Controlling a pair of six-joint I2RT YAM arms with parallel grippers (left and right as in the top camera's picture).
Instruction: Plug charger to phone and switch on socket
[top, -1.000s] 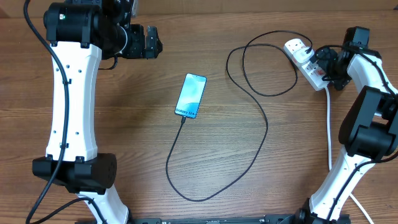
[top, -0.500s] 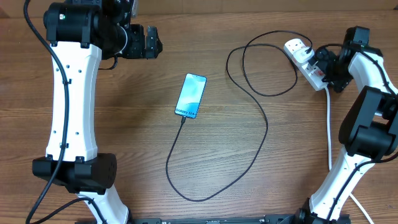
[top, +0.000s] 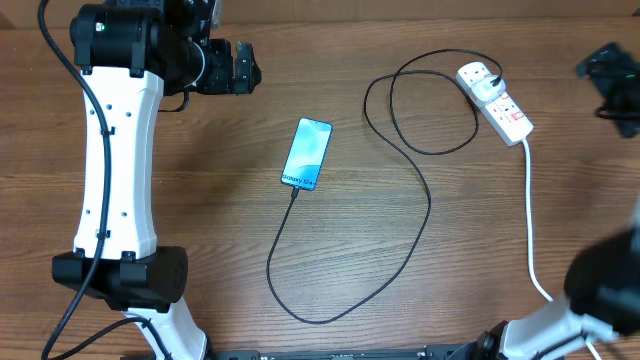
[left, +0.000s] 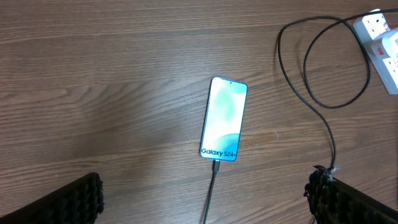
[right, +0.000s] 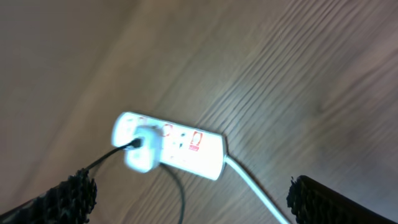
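Phone (top: 307, 153) central, socket (top: 497, 103) toward far-right edge; left fingers (left: 68, 200) and right fingers (right: 336, 200) wide apart, empty.

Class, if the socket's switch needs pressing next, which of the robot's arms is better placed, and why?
Right. The right gripper, open, is raised well above the table, just to the right of the socket at the table's right side. The left gripper is far across the table, beyond the phone.

The overhead camera is looking straight down on the whole bench (top: 200, 250) from high above. The left wrist camera is facing down from nearer, sharing the phone (left: 224, 118) and cable (top: 430, 203) loop with it. The right wrist camera is looking down at a tilt, blurred, sharing the power strip (right: 171, 144).
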